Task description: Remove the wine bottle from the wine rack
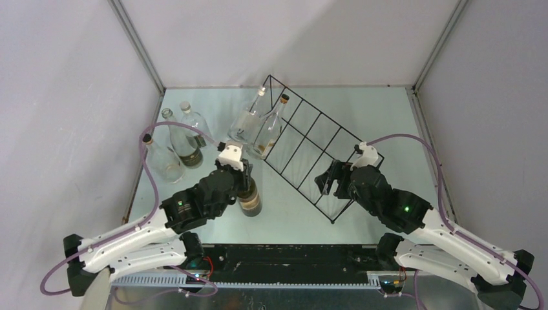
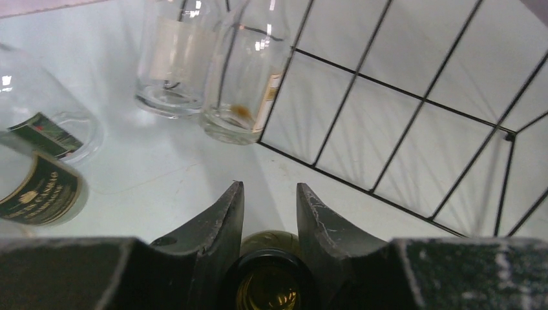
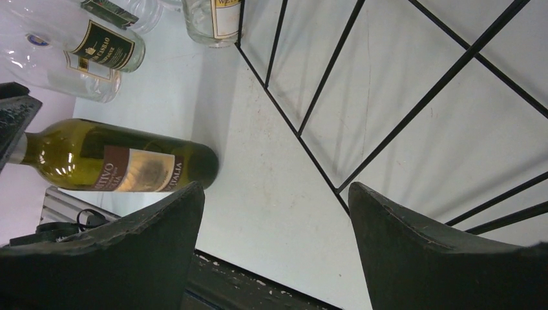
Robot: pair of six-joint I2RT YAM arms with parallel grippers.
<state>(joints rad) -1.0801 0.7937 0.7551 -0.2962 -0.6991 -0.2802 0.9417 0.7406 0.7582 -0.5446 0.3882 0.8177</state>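
Green wine bottle (image 1: 249,199) stood upright on the bench (image 1: 291,216), outside the wine rack (image 1: 316,145) and just beside its near-left side. Left pincer (image 1: 240,169) looked clenched on its neck from above, so I judged extraction done and set-down in hand. Right pincer (image 1: 327,183) hung released by the rack's near end, holding nothing. Next I'd need to carry the bottle left and only then spread the left fingers, without tipping the bottle into the rack wire or the clear bottles (image 1: 183,145) to its left.
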